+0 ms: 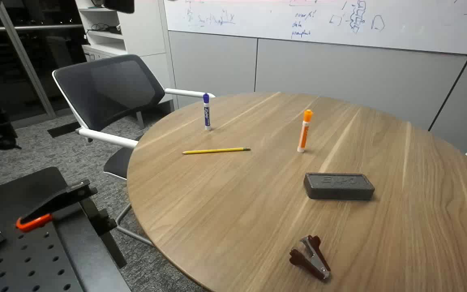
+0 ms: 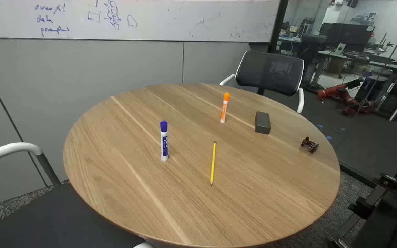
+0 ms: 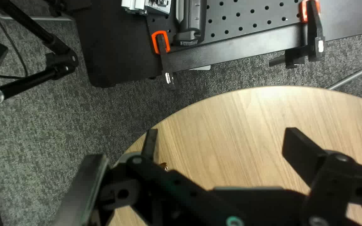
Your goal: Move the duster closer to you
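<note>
The duster (image 1: 339,187) is a flat dark grey block lying on the round wooden table; it also shows in an exterior view (image 2: 262,123). In the wrist view the duster is out of sight. My gripper (image 3: 221,138) shows in the wrist view with its two fingers wide apart and nothing between them. It is above the table, with bare wood between the fingertips. The gripper cannot be made out in either exterior view, and its distance from the duster cannot be told.
On the table (image 1: 217,194) stand an orange marker (image 1: 304,132) and a blue marker (image 1: 206,112). A yellow pencil (image 1: 216,151) and a brown staple remover (image 1: 312,259) lie there too. A black perforated bench with clamps (image 3: 231,47) is beside the table. Chairs (image 1: 108,89) stand around it.
</note>
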Controlling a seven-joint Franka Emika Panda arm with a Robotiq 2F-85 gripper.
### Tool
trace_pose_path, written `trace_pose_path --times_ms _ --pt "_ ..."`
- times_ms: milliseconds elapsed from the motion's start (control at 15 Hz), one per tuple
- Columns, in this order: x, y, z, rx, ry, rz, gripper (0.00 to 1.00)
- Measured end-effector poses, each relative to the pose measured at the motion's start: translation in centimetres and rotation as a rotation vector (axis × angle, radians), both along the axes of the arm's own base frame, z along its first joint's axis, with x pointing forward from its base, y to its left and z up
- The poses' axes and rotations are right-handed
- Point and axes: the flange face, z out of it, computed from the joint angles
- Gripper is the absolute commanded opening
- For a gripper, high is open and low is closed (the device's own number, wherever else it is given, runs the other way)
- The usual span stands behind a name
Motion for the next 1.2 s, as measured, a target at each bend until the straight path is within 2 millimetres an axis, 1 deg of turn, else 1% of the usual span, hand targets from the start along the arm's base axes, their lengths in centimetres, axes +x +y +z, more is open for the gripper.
trace_pose_path --times_ms 533,667,733,867,1067,1200 --pt "0.1 0.0 0.0 -0.001 0.000 -0.003 1.00" --pt "1.3 0.1 -0.4 -0.005 0.005 -0.025 1.00" --pt "2.5 0.1 -0.7 -0.006 0.002 -0.039 1.00" --pt "5.6 0.1 -2.0 -0.005 -0.018 -0.068 1.00" --pt "11.3 -0.1 -4.7 0.018 -0.062 -0.126 1.00" --pt "14.9 -0.8 -6.8 0.037 -0.088 -0.171 1.00"
